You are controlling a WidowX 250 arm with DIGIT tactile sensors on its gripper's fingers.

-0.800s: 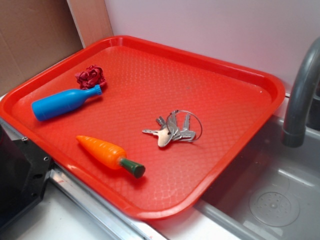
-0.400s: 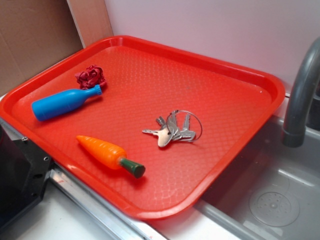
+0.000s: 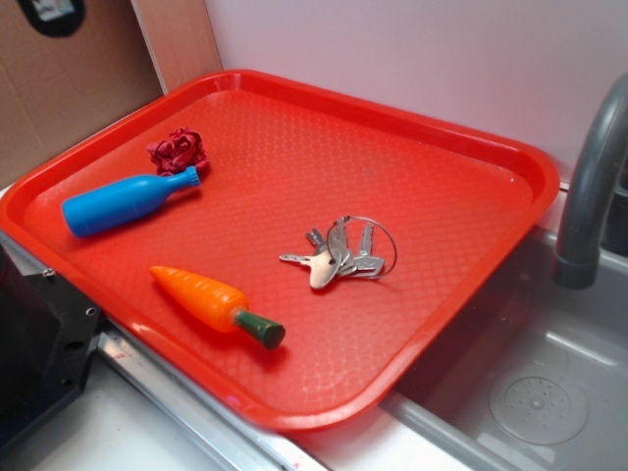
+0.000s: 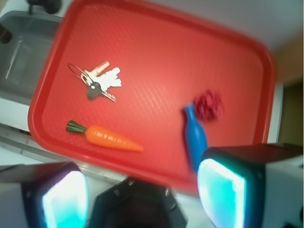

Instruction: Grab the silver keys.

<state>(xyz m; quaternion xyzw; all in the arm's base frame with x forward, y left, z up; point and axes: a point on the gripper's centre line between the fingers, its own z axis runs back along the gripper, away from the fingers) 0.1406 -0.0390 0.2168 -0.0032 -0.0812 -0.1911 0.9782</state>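
Note:
The silver keys (image 3: pixel 340 254) lie flat on a thin wire ring in the middle right of the red tray (image 3: pixel 471 137). In the wrist view the keys (image 4: pixel 97 81) lie at the upper left, far from my gripper (image 4: pixel 142 192). The gripper is high above the tray's near edge, its two fingers wide apart with nothing between them. In the exterior view only a dark part of the arm (image 3: pixel 49 12) shows at the top left corner.
A toy carrot (image 3: pixel 211 303) lies near the tray's front edge, also seen in the wrist view (image 4: pixel 107 137). A blue bottle (image 3: pixel 126 202) and a red crumpled ball (image 3: pixel 178 150) lie at the left. A grey tap (image 3: pixel 589 186) and sink (image 3: pixel 530 392) stand right of the tray.
A dark part of the arm has come into the exterior view at the top left corner. The keys and the other things have not moved.

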